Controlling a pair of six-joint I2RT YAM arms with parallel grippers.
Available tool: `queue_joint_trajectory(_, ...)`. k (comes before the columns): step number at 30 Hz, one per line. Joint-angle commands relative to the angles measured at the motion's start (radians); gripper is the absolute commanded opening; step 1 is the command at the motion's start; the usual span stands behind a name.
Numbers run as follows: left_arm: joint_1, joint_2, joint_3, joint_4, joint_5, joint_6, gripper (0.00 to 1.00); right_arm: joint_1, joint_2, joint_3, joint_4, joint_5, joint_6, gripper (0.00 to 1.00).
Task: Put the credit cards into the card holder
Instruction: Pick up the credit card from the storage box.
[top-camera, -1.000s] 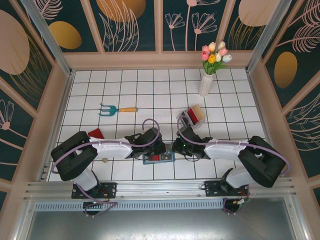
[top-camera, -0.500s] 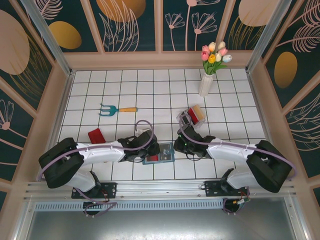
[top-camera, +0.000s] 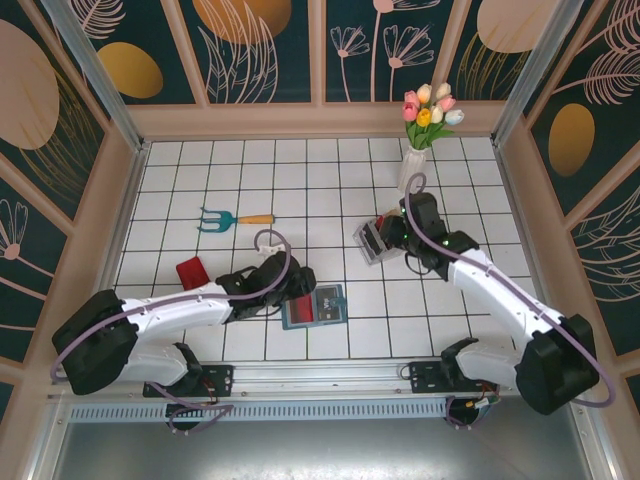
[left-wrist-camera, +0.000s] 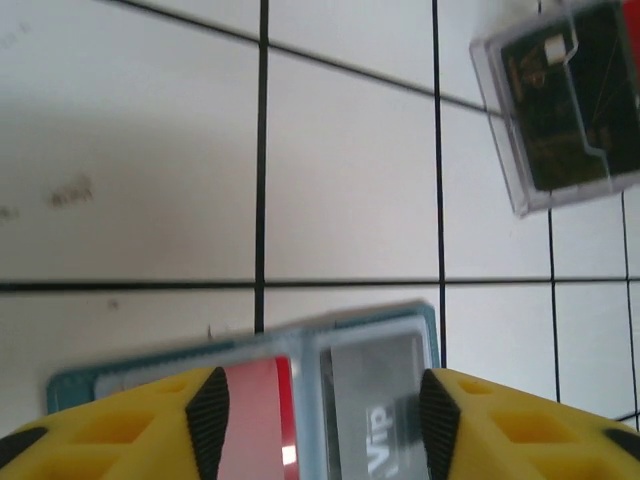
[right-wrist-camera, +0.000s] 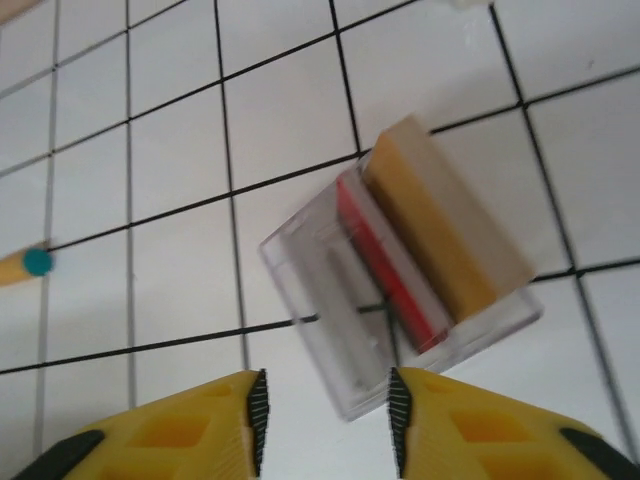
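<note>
Card holder lies flat on counter, right at left claw fingertips; claw wide, empty. Right claw wide, empty, near clear rack holding credit cards.

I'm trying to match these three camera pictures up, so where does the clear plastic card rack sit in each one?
Top external: the clear rack sits right of centre, below the flower vase.
Left wrist: the clear rack is in the top right corner.
Right wrist: the clear rack is at centre, tilted, with a red and a tan card in it.
Shared landmark: the white tiled table with black grid lines.
</note>
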Motion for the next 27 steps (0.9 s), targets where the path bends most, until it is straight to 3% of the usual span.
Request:
queue_joint_trajectory(1, 0.063, 0.012, 0.021, 0.117, 0.066, 0.026, 0.63, -0.037, 0.088, 0.092, -0.108, -0.020, -0.185, 0.42)
queue_joint_trajectory(6, 0.096, 0.099, 0.104, 0.199, 0.138, 0.040, 0.81, -0.042, 0.228, 0.213, -0.185, 0.050, -0.258, 0.42)
queue_joint_trajectory(13, 0.120, 0.271, 0.225, 0.233, 0.228, 0.011, 0.85, -0.025, 0.332, 0.266, -0.169, -0.040, -0.298, 0.40)
queue_joint_trajectory(20, 0.129, 0.346, 0.247, 0.294, 0.290, -0.023, 0.87, 0.017, 0.382, 0.307, -0.195, 0.108, -0.311, 0.36)
queue_joint_trajectory(24, 0.133, 0.372, 0.262, 0.297, 0.294, -0.031, 0.88, 0.020, 0.396, 0.312, -0.171, -0.009, -0.326, 0.37)
queue_joint_trajectory(27, 0.139, 0.378, 0.269, 0.301, 0.294, -0.041, 0.89, 0.048, 0.436, 0.320, -0.174, 0.010, -0.321, 0.36)
